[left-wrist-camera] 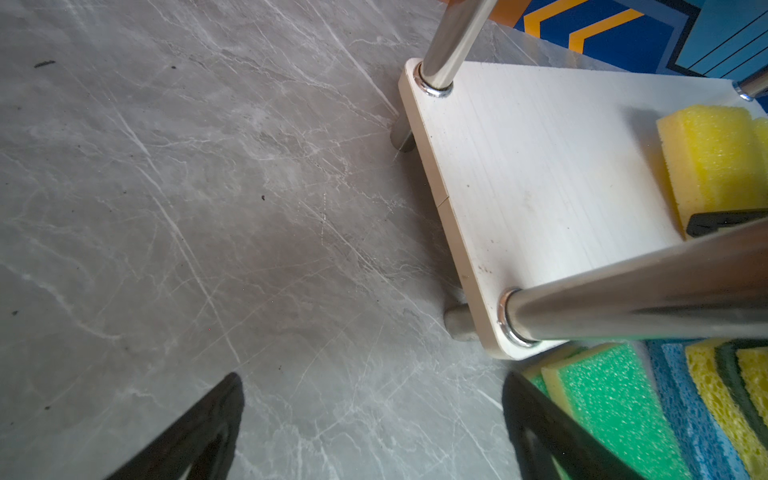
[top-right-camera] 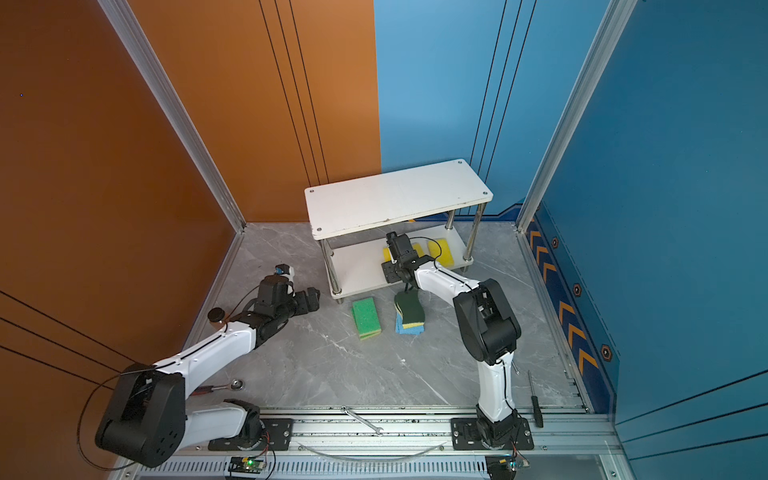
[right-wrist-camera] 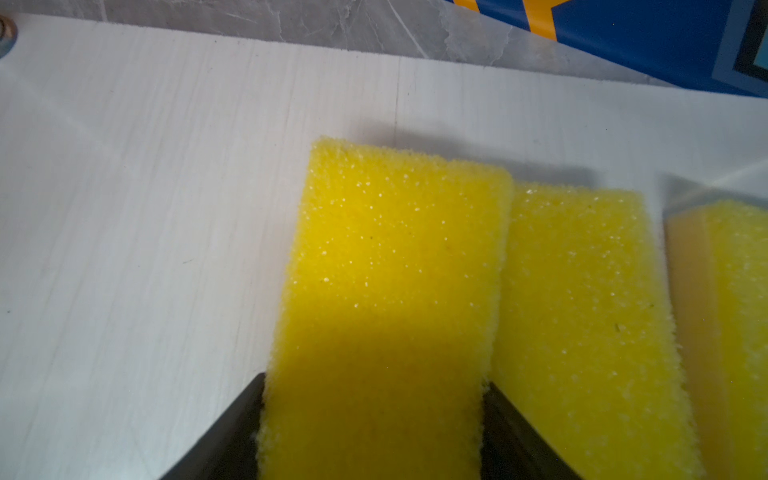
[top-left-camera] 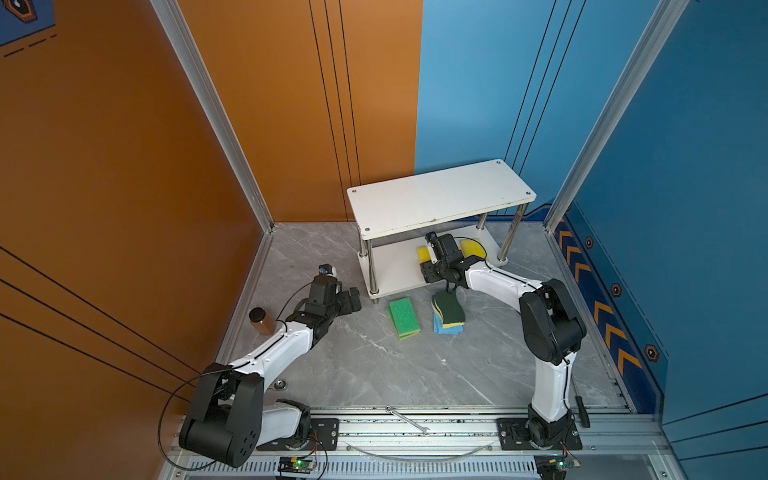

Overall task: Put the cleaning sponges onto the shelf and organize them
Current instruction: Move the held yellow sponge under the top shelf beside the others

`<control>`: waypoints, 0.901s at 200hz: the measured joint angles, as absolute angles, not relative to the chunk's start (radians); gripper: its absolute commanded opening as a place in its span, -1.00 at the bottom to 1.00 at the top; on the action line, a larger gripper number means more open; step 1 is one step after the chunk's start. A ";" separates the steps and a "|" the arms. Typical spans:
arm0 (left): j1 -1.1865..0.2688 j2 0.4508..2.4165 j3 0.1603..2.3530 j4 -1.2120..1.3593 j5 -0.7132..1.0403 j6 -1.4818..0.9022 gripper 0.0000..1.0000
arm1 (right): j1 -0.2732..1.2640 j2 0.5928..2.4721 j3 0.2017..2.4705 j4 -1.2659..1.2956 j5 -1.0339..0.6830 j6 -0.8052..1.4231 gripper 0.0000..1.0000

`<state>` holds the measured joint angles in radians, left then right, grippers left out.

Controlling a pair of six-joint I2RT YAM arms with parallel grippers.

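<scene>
grey table [top-left-camera: 374,374] bears shelf [top-left-camera: 440,195], green sponge [top-left-camera: 404,318], blue sponge [top-left-camera: 439,329]; shelf holds yellow sponges [right-wrist-camera: 582,311]

No legible words, brand names or numbers anywhere. Printed signs include orange chevron arrows [top-left-camera: 614,332] and small hexagon marks [top-left-camera: 651,352] along the dark band at the foot of the blue wall [top-left-camera: 685,208].

The shelf [top-left-camera: 436,195] stood at twelve o'clock on the table [top-left-camera: 374,374]. On its lower board [top-left-camera: 395,270], toward three o'clock, three sponges lay in a row: the held sponge [right-wrist-camera: 386,270], clamped in the right gripper [right-wrist-camera: 374,386], touched the middle sponge [right-wrist-camera: 582,311] at its three o'clock, with the end sponge [right-wrist-camera: 739,291] near beyond that. At the shelf's six o'clock a lone sponge [top-left-camera: 404,317] lay on the table, a stack of sponges [top-left-camera: 448,318] just at its three o'clock. A jar [top-left-camera: 262,321] stood at nine o'clock.
</scene>
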<state>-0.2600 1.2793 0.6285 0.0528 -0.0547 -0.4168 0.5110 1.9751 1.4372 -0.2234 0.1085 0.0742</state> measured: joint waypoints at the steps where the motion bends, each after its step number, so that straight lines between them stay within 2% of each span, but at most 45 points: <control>1: -0.260 1.279 0.628 0.053 -0.055 -0.417 0.95 | 0.511 1.975 1.438 -0.223 0.109 0.074 0.44; 34: -0.260 1.279 0.628 0.053 -0.055 -0.417 0.95 | 0.511 1.979 1.439 -0.224 0.109 0.074 0.52; 180: -0.260 1.279 0.628 0.052 -0.055 -0.416 0.95 | 0.517 1.994 1.439 -0.205 0.109 0.074 0.59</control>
<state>-0.2600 1.2789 0.6285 0.0525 -0.0551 -0.4164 0.5171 1.9942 1.4391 -0.2047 0.1089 0.0742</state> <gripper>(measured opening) 0.976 0.793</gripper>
